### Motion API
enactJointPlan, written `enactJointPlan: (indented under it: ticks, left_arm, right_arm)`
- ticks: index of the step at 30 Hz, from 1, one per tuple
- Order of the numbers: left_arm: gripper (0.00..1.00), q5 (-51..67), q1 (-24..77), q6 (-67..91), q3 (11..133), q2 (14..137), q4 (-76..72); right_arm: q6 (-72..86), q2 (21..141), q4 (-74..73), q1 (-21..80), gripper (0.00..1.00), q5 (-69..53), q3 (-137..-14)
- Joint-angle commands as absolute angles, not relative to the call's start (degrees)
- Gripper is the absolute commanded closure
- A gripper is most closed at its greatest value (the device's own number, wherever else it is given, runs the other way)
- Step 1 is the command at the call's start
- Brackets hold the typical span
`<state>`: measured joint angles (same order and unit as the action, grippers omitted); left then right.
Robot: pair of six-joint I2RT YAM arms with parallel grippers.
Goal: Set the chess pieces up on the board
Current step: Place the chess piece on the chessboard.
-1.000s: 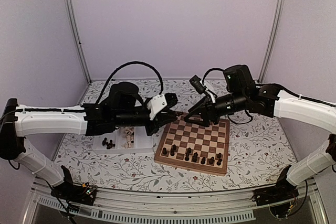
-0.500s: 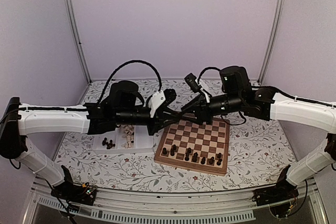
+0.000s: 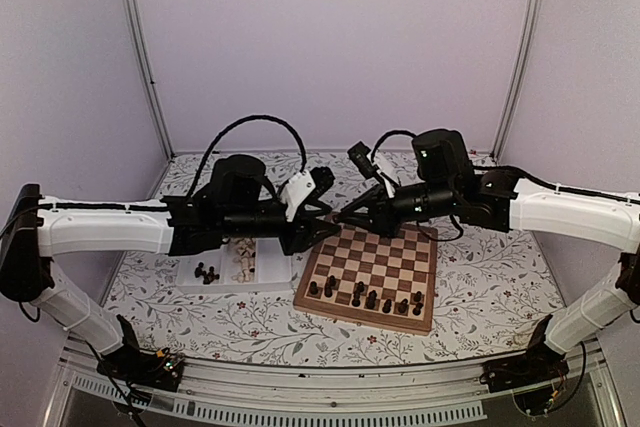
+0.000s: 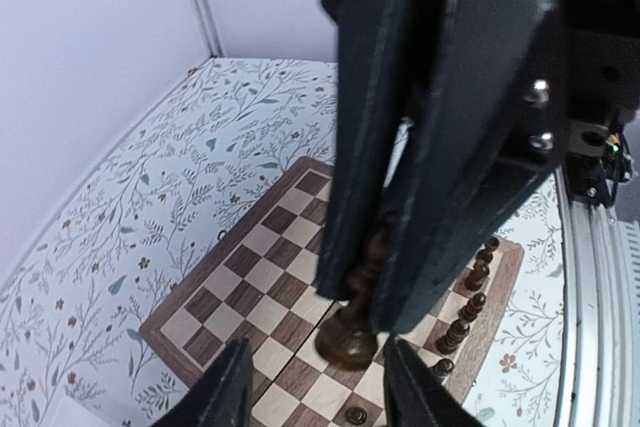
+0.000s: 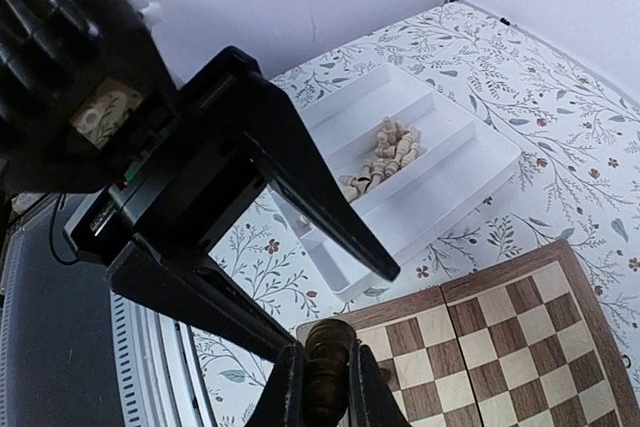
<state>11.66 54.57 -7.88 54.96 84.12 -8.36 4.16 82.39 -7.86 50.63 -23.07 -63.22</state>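
Above the far left part of the board [image 3: 400, 265], my right gripper [image 5: 325, 392] is drawn narrow on the upper part of a dark chessman [image 4: 352, 335], which hangs in the air with its base apparently toward the squares. My left gripper [image 4: 325, 392] stands spread, one finger on either side of that base and, as far as I can tell, touching nothing.

Hazards, as I judge them:
- The hold is thin and sits on a rounded, turned piece, so a brush from a left finger on its way out could twist the chessman or knock it loose.
- A dropped piece could roll into the dark pieces [image 3: 372, 299] standing along the near rows and topple them.
- The two wrists sit close together, which leaves little room to part cleanly.

The left wrist view shows the chessman's base, the squares beneath it and the gap to my left fingers. The right wrist view also shows the piece's base end, sticking out past my fingertips, and it adds the white tray [image 5: 470, 182] with pale pieces [image 5: 385, 152] beside the board. The top view hides the chessman behind both grippers, yet it gives the whole layout.
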Motion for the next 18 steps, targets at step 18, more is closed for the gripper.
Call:
enactJointPlan:
  ticks: [18]
  left_arm:
    - [0.35, -13.1, 49.7, -9.3, 47.5, 71.0, -18.4]
  right_arm:
    - [-5.1, 99.4, -30.4, 55.9, 0.97, -18.4, -70.9]
